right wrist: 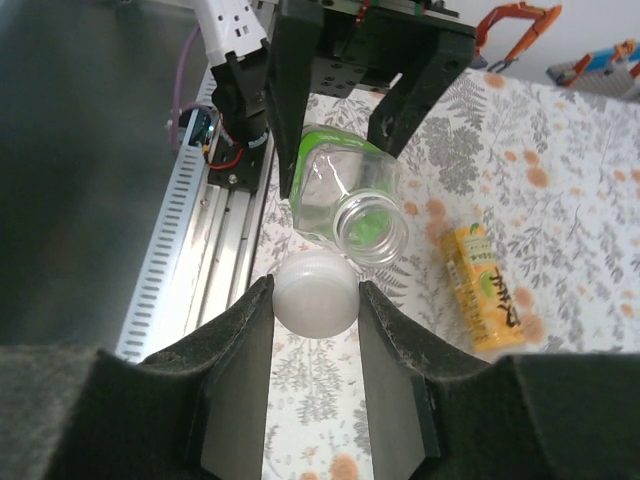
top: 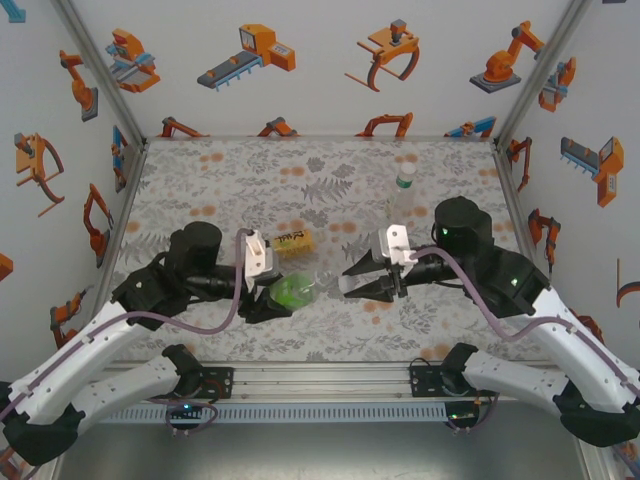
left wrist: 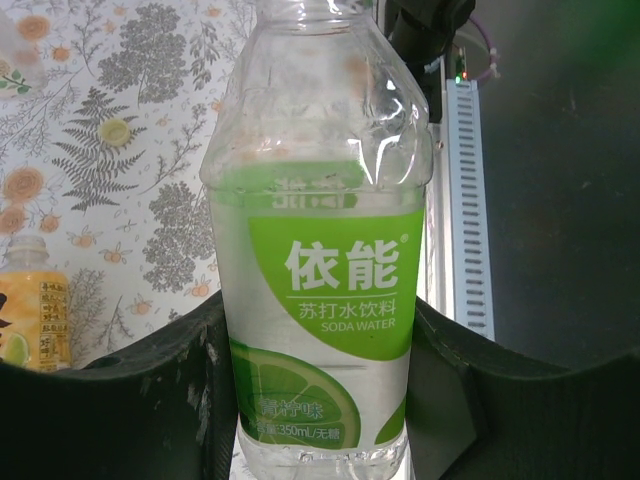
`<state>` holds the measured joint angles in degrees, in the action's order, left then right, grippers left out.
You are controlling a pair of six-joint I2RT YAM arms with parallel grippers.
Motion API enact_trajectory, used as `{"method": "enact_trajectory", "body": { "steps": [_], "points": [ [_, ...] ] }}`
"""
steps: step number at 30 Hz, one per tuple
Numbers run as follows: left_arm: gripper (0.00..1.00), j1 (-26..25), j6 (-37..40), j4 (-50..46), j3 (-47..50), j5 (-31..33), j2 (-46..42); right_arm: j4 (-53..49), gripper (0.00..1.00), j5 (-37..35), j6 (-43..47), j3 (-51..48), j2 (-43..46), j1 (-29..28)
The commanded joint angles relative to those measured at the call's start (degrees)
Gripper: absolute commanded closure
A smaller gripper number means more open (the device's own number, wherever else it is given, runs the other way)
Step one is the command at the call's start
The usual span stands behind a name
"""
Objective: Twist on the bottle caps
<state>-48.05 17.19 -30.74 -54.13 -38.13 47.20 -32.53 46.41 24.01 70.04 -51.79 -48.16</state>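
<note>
The left pincer (top: 272, 298) is clamped on the clear bottle with the green label (left wrist: 330, 290), which is tipped on its side with its open mouth facing the right pincer (top: 347, 283). The right pincer pinches a white cap (right wrist: 314, 292) between its fingertips, just beside that mouth. An amber bottle (right wrist: 483, 287) lies on the table (top: 250, 180) beyond the left pincer. A plain clear bottle (top: 402, 195) stands upright beyond the right pincer.

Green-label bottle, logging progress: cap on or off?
Off: the bottle shows an open mouth; the right end effector grips a pale cap.
</note>
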Motion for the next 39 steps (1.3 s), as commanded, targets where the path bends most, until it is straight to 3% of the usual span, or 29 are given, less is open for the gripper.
{"method": "enact_trajectory", "body": {
  "steps": [1,19,39],
  "points": [
    [1.00,-0.94,6.85,-6.12,-3.76,-1.58,1.52,-0.01,0.81,3.90,6.84,1.01,-0.03,0.26],
    [1.00,-3.76,9.26,-7.26,-7.57,-1.83,4.90,7.02,0.82,5.86,3.34,-2.25,-1.19,0.17],
    [1.00,-3.93,8.13,-5.16,-7.95,-1.21,4.92,5.82,0.83,7.63,1.39,-3.73,-1.74,0.13]
  ]
}}
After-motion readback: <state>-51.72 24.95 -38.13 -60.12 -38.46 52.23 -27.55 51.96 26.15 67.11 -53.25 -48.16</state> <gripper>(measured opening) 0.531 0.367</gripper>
